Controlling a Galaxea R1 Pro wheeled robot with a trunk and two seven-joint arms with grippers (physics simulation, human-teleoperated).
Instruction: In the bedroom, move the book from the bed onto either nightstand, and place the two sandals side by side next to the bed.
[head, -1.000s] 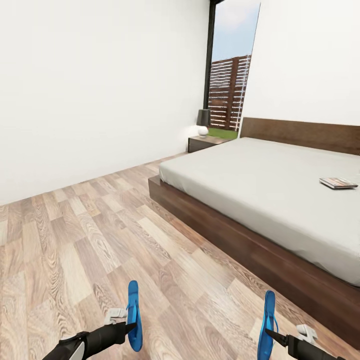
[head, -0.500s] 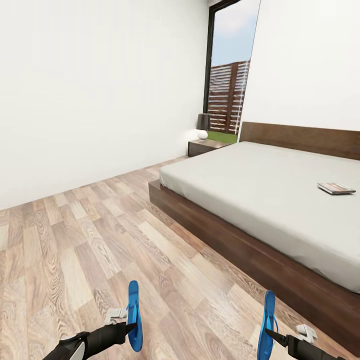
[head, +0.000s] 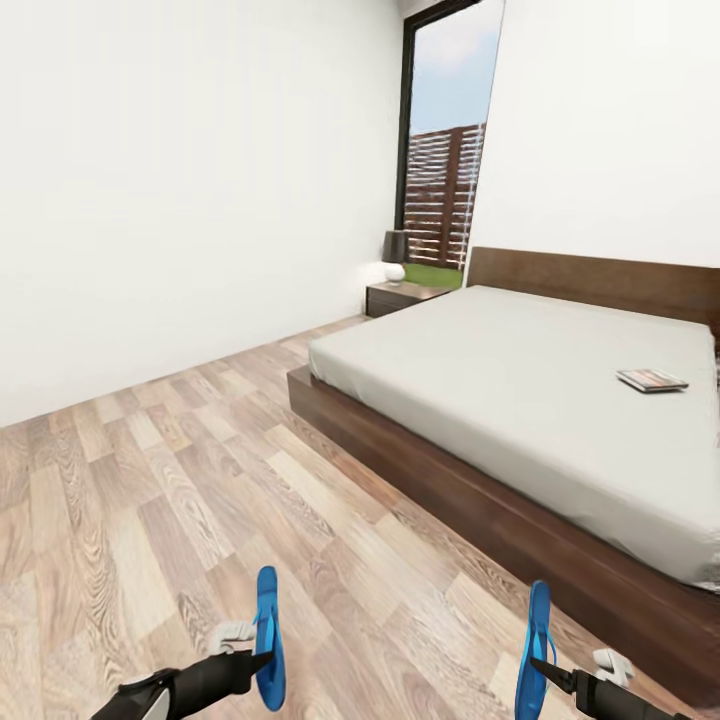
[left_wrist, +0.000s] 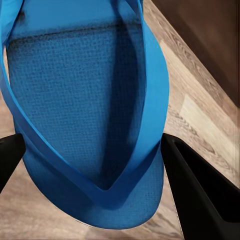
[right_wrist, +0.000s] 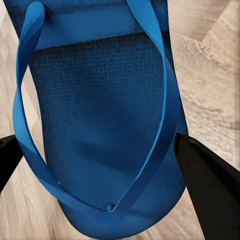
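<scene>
Each gripper carries one bright blue sandal above the wood floor. My left gripper (head: 258, 658) is shut on the toe end of a sandal (head: 267, 634); in the left wrist view the sandal (left_wrist: 85, 105) sits between the black fingers (left_wrist: 200, 190). My right gripper (head: 540, 668) is shut on the other sandal (head: 536, 648), which the right wrist view shows with its strap (right_wrist: 100, 115). The bed (head: 520, 380) stretches ahead on the right, with the book (head: 651, 380) lying flat on its far side. A dark nightstand (head: 400, 296) stands at the bed's head corner.
A lamp with a dark shade and white base (head: 394, 255) stands on the nightstand. Behind it a tall dark-framed window (head: 440, 170) shows a slatted fence. A white wall runs along the left, with open plank floor (head: 170, 470) between it and the bed frame.
The whole view has shifted as the camera moved: bed, nightstand and window sit further left and slightly lower. Both grippers hold their sandals in the same pose.
</scene>
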